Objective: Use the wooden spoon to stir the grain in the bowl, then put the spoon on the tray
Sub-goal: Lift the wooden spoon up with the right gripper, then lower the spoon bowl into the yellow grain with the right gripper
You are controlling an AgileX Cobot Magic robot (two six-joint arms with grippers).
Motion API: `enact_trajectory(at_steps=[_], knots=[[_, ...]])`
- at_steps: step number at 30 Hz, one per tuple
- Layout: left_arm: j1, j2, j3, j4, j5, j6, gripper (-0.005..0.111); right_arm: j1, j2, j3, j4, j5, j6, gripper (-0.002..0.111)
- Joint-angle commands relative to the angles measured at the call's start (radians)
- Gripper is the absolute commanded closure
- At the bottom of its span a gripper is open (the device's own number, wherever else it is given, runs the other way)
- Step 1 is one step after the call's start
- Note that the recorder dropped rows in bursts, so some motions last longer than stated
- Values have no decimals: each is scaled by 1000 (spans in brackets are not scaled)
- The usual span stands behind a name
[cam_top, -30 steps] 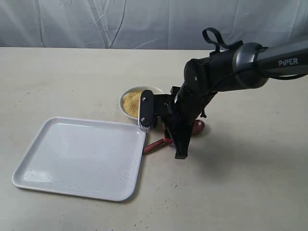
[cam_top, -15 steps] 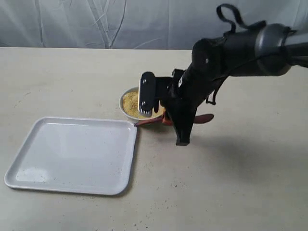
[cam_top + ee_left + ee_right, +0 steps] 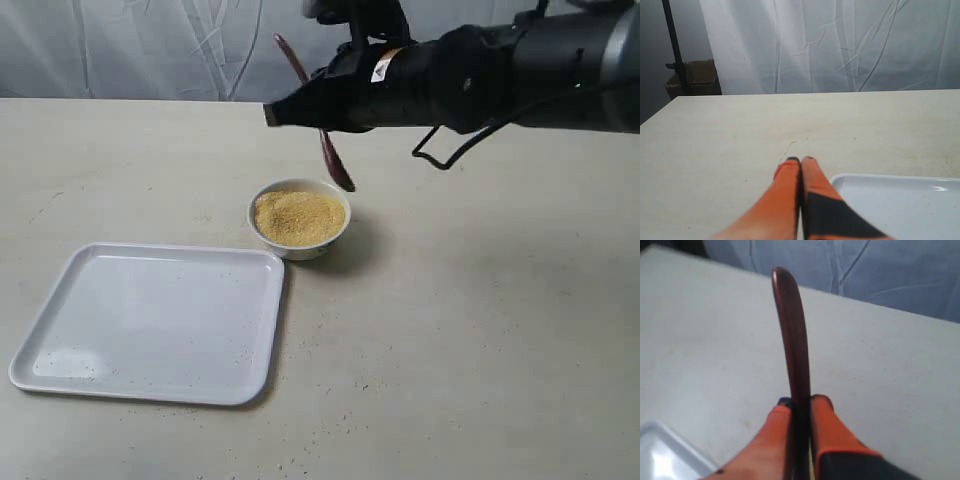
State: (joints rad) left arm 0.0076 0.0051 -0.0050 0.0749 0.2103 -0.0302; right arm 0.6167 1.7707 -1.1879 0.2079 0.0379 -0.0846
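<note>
In the exterior view my right gripper (image 3: 287, 112) hangs above the white bowl (image 3: 300, 250), shut on the dark reddish-brown wooden spoon (image 3: 335, 165). The spoon's oval end points down, just over the bowl's far rim, and its handle slants up past the fingers. Yellow grain (image 3: 298, 217) fills the bowl. The white tray (image 3: 150, 320) lies to the front left of the bowl. In the right wrist view the spoon handle (image 3: 790, 325) is clamped in the right gripper (image 3: 800, 401). The left gripper (image 3: 801, 160) is shut on nothing, well over the table beside a tray corner (image 3: 890, 200).
A pale curtain hangs behind the beige table. A cardboard box (image 3: 692, 80) and a dark stand pole (image 3: 675, 45) sit beyond the table's far edge in the left wrist view. A tray corner (image 3: 660, 455) shows in the right wrist view.
The right arm has lifted the spoon from the table beside the bowl to well above it, turning the spoon steeply upright. The tray slid a little to the left earlier.
</note>
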Motion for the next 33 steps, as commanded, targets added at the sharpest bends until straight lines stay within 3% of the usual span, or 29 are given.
enact_trajectory(at_steps=[1,10,18,22,30,33], knots=[[1,-5,5,-3,-5,-3,106,-1,111,-4,107,-220,292,108],[1,-5,5,-3,-5,-3,106,1,295,-4,277,-345,295,104],[1,-5,5,-3,-5,-3,106,1,320,-4,290,-325,297,68],[1,-5,5,-3,-5,-3,106,1,311,-4,290,-304,297,60],[1,-5,5,-3,-5,-3,106,-30,180,-4,294,-133,295,58],[1,-5,5,-3,-5,-3,106,-169,124,-68,240,185,251,58]])
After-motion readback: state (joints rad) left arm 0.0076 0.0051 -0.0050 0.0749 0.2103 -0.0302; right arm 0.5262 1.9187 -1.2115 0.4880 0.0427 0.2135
